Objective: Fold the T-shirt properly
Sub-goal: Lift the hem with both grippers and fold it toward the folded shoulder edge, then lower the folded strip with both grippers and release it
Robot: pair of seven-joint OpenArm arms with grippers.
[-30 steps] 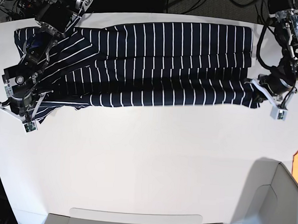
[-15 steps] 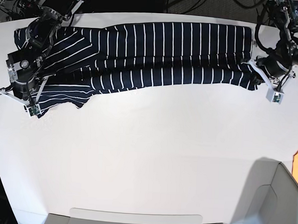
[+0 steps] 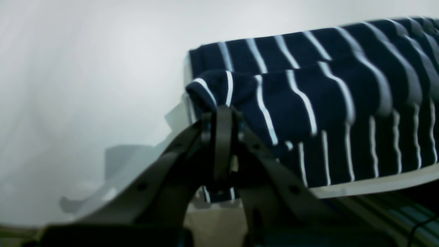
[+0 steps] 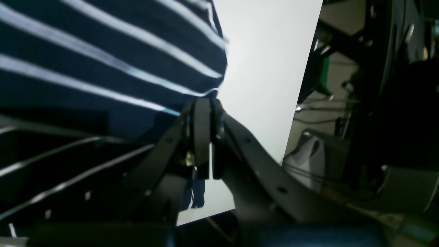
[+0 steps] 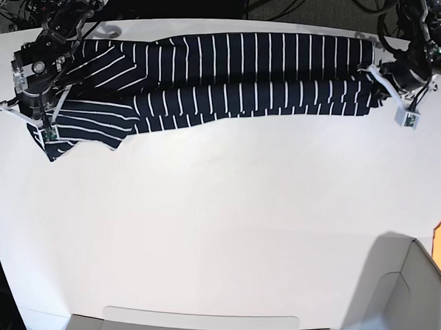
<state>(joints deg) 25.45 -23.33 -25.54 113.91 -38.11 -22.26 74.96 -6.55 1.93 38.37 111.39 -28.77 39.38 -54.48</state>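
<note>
The T-shirt [image 5: 240, 70], dark navy with thin white stripes, lies as a long folded band across the far part of the white table [image 5: 217, 224]. My left gripper [image 5: 375, 72] is at the band's right end. The left wrist view shows this left gripper [image 3: 223, 115] shut on a folded corner of the T-shirt [image 3: 329, 103]. My right gripper [image 5: 36, 118] is at the band's left end, over the sleeve. Seen from its own wrist, the right gripper [image 4: 203, 104] is shut on the edge of the T-shirt [image 4: 85, 68].
A grey bin [image 5: 413, 293] stands at the near right corner. A pale tray rim [image 5: 197, 319] runs along the near edge. Cables [image 5: 303, 3] lie behind the table's far edge. The table's side edge [image 4: 298, 103] is close to the right gripper.
Both grippers have moved toward the far edge, each still shut on the shirt. They carried the near layer up over the rest, so the band is narrower.
</note>
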